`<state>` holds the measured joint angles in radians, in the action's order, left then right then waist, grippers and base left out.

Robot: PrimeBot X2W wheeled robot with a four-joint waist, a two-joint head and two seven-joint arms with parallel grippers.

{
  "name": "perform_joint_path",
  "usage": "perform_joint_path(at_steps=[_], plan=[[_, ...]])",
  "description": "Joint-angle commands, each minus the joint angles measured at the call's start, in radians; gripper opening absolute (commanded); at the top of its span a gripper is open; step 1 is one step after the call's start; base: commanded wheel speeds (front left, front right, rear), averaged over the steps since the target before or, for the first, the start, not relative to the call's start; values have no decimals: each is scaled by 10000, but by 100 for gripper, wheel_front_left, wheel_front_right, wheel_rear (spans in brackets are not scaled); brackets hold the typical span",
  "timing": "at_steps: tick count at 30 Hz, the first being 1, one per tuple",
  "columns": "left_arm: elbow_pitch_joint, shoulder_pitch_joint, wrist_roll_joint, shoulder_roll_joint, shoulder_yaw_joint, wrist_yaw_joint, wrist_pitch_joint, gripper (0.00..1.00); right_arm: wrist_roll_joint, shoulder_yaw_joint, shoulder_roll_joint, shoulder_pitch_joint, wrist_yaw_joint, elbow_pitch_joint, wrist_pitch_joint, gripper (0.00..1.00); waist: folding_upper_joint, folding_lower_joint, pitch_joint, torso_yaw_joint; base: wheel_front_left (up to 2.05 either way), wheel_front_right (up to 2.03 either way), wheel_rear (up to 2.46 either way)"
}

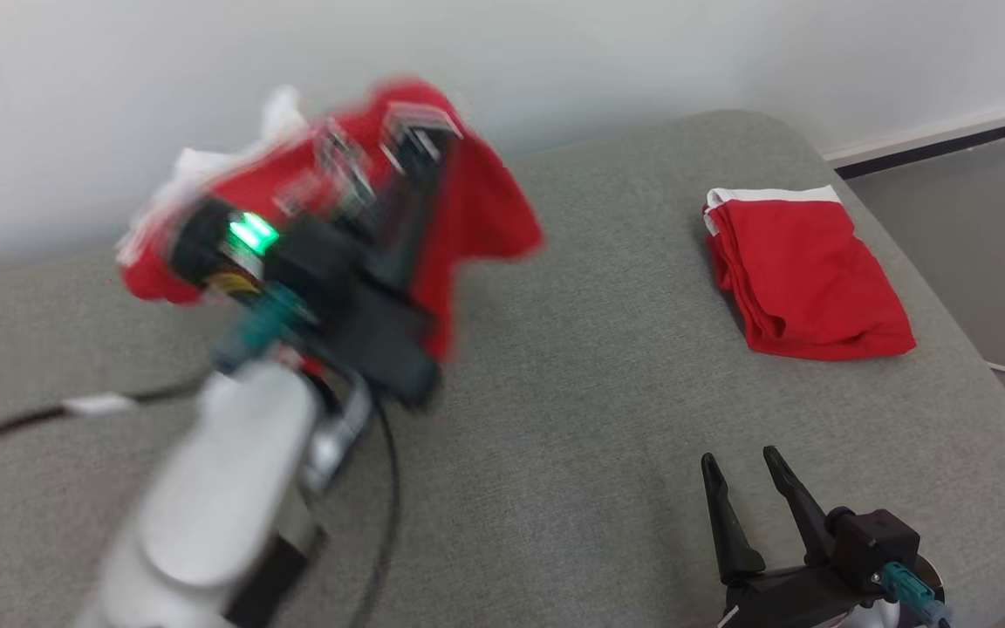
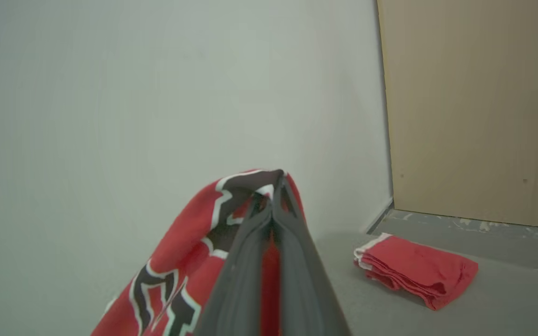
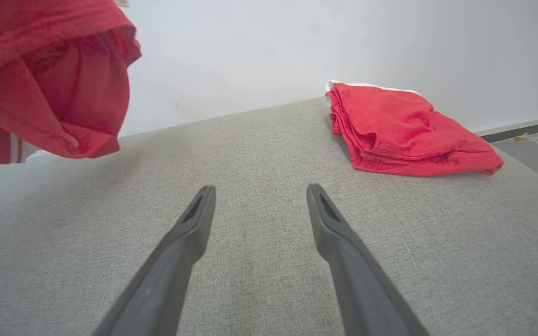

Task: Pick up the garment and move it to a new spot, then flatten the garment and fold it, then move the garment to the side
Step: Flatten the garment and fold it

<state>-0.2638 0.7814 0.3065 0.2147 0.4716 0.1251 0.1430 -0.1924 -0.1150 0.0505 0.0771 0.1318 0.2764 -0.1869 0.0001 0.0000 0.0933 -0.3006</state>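
The left hand pinches the red garment aloft over the grey cushion, the right hand is wide and empty; best lower it mid-cushion, clear of the folded red cloth

Blur is smearing the garment and the left gripper in the head view, so the cloth's print and the jaws' hold are staying unclear there. Picture edges are cutting the garment off in both wrist views. The head view's bottom edge is cropping the right gripper at its base.
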Motion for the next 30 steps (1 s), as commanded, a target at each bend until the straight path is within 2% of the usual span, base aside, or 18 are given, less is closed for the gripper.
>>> perform_joint_path(at_steps=[1,4,5,6,7,10,12,17,19,22,24,28,30], plan=[[-189,-563,310,-141,652,50,-84,0,-81,-20,-3,21,-24,35,-73,100,-1,0,122,116,0,0,0],[-741,-1290,1213,-393,1962,40,-305,0,-98,-80,-3,121,-24,33,-80,100,-1,0,218,201,0,0,0],[-916,-1527,1590,-534,2398,42,-405,13,-97,-61,-2,152,-24,27,-87,100,-1,0,255,245,0,0,0],[-1030,-1694,1942,-620,2813,42,-458,85,-86,-73,-3,191,-24,29,-92,100,-1,0,281,277,0,0,0],[-1168,-1904,2424,-727,3135,40,-542,100,-63,-59,-2,216,-24,33,-88,100,-1,0,307,327,0,0,0],[-1325,-2285,3614,-812,3688,40,-536,100,-21,-5,0,240,-24,67,-87,100,-1,0,356,459,0,0,0],[-1354,-2332,3944,-760,3743,40,-515,100,-11,-5,-3,233,-24,86,-90,100,-1,0,362,505,0,0,0],[-1604,-2401,5339,-416,2766,-8,-430,100,6,-18,-3,170,-24,148,-92,100,-1,0,293,669,0,0,0],[-1605,-2315,5687,-134,2217,-265,-417,100,9,-27,-2,154,-24,160,-83,100,-1,0,257,680,0,0,0],[-1832,-2205,5965,462,1443,-1118,-536,100,-14,-87,-5,168,-24,139,-48,100,-1,0,242,631,0,0,0],[-1988,-2083,6014,698,1131,-1508,-684,100,-31,-105,0,218,-24,135,-45,100,-1,0,287,559,0,0,0],[-2614,-1742,6236,1054,830,-1853,-1195,100,-49,-146,-5,348,-24,74,-60,100,-1,0,518,361,0,0,0],[-3015,-1448,6307,1056,838,-1868,-1535,100,-59,-214,-6,433,-24,54,-55,100,-1,0,681,201,0,0,0]])
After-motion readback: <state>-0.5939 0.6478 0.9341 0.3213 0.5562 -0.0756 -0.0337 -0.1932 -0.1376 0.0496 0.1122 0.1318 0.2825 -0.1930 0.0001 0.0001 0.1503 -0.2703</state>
